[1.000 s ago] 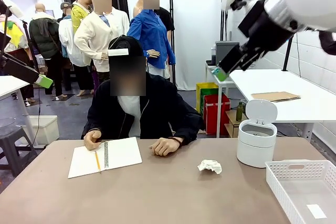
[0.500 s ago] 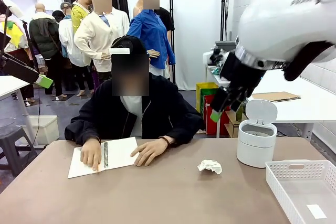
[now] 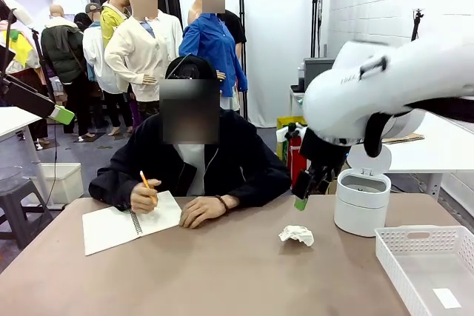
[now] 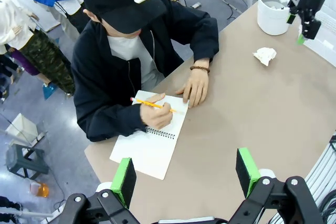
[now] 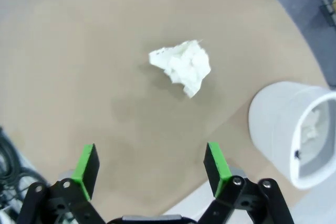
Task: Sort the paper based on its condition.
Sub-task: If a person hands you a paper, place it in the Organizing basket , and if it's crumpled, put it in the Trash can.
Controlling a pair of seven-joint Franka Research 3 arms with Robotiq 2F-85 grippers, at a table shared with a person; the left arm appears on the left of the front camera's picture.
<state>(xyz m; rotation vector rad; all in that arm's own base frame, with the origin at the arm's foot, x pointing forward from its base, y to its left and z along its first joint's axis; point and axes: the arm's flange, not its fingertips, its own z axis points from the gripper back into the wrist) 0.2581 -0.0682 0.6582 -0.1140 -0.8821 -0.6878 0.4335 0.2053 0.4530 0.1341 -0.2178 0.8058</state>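
**Status.** The crumpled paper wad (image 3: 296,234) lies on the table (image 3: 222,279), near the open white lidded bin (image 3: 362,201). The right gripper (image 5: 151,167) hangs above the wad, jaws spread wide, nothing held. The left gripper (image 4: 185,176) is positioned high over the table, likewise spread and empty.

**Hazards (assessed).**
- In the right wrist view the wad sits slightly off the midline between the pads. If the descent is not corrected, the wad may be struck by one pad and pushed aside.
- The wad is light and uneven. If only an edge is pinched, it may be dropped during transfer.
- The bin stands close and may be knocked by the arm.
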